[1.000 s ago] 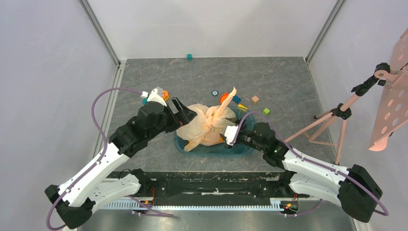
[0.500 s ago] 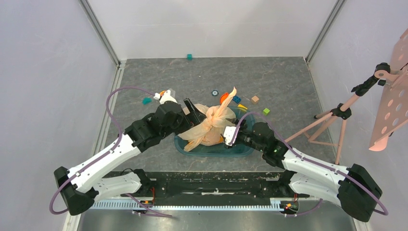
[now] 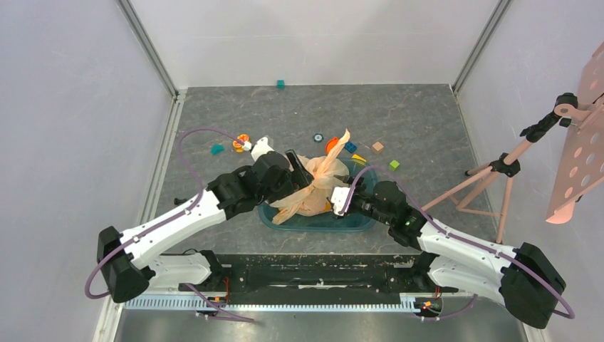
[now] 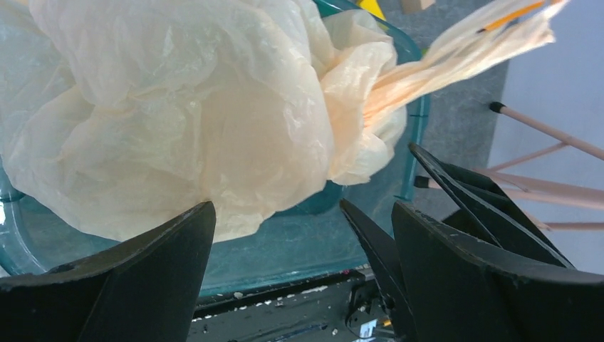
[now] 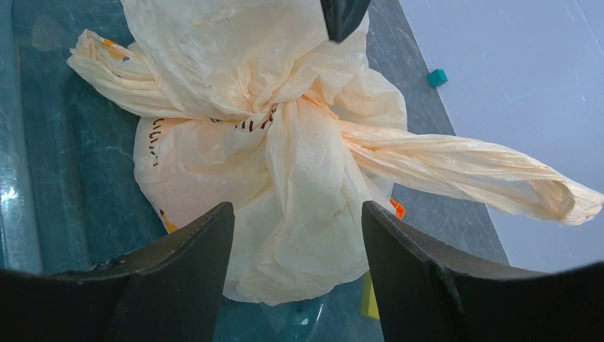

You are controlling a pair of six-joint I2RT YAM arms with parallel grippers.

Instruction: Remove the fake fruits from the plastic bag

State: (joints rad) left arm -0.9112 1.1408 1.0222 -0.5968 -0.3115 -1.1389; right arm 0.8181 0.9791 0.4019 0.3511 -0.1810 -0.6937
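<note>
Over the teal tub [image 3: 356,221], left hand [image 3: 302,173] and right hand [image 5: 298,212] spread wide beside the plastic bag [image 3: 312,191], nothing pinched.

Teal tub [image 3: 343,222], green block [image 3: 394,164]

A lab test cell: white panel walls [image 3: 313,39], aluminium corner posts [image 3: 147,46], a tripod stand [image 3: 507,165].

Left arm swings inward from the left. Its pincer [image 3: 295,169], jaws apart, now sits against the plastic bag's [image 3: 313,189] left flank. Bag is partly hidden on that side. Orange ring toy [image 3: 243,140] and teal block [image 3: 216,149] now lie clear of the arm on the tabletop [image 3: 427,121].
</note>
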